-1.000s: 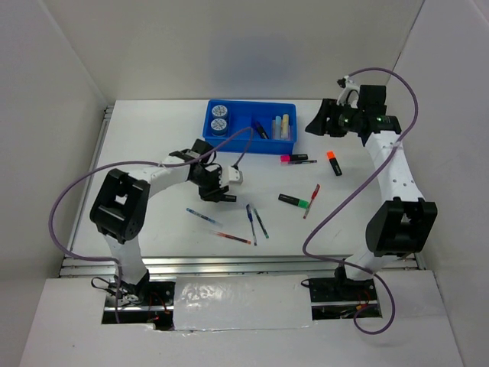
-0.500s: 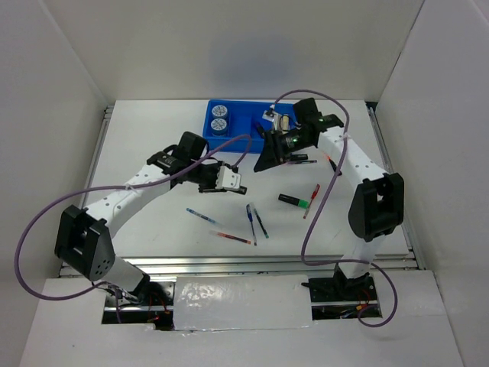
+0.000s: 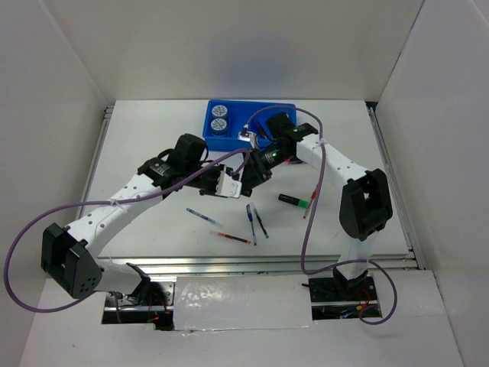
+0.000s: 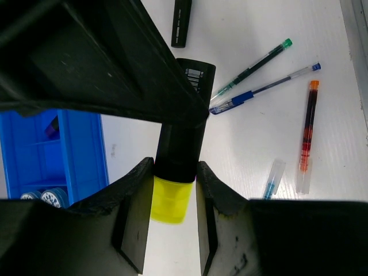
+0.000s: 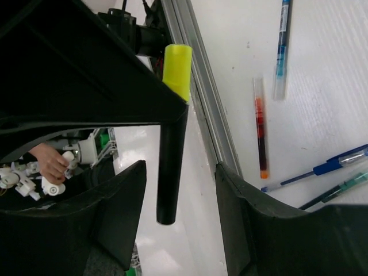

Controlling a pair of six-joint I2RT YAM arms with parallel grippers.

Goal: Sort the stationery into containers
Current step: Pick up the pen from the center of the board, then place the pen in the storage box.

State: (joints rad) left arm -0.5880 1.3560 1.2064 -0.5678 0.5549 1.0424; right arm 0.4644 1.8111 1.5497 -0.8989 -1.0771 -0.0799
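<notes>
top view, read left to right. the left arm [image 3: 114,208] reaches from the near left corner of the worktop [image 3: 145,130] toward its middle. the left gripper [image 4: 175,172] is clamped on a yellow-capped highlighter [image 4: 179,138]. in the left wrist view both fingers [image 4: 135,201] press against the barrel where the yellow cap meets the black body.

the highlighter is held over the middle of the worktop, between the two grippers. the right gripper [image 5: 179,172] meets it from the other side with its jaws apart. in the right wrist view the black end of the barrel hangs between the fingers [image 5: 236,218], with a gap showing on each side. the right arm [image 3: 334,163] runs back from there toward the near right corner.

at the far edge, about mid-width, sits the blue tray [image 3: 225,144]. two round discs [image 3: 219,125] lie in its leftmost compartment. the right arm covers much of the other compartments.

loose on the worktop, between the grippers and the near edge, lie:
- a pale blue pen [image 3: 203,216]
- a red pen [image 3: 234,238]
- a blue pen and a green pen side by side
- a black-and-green highlighter [image 3: 294,201]
- a second red pen [image 3: 311,201], just right of that highlighter
</notes>
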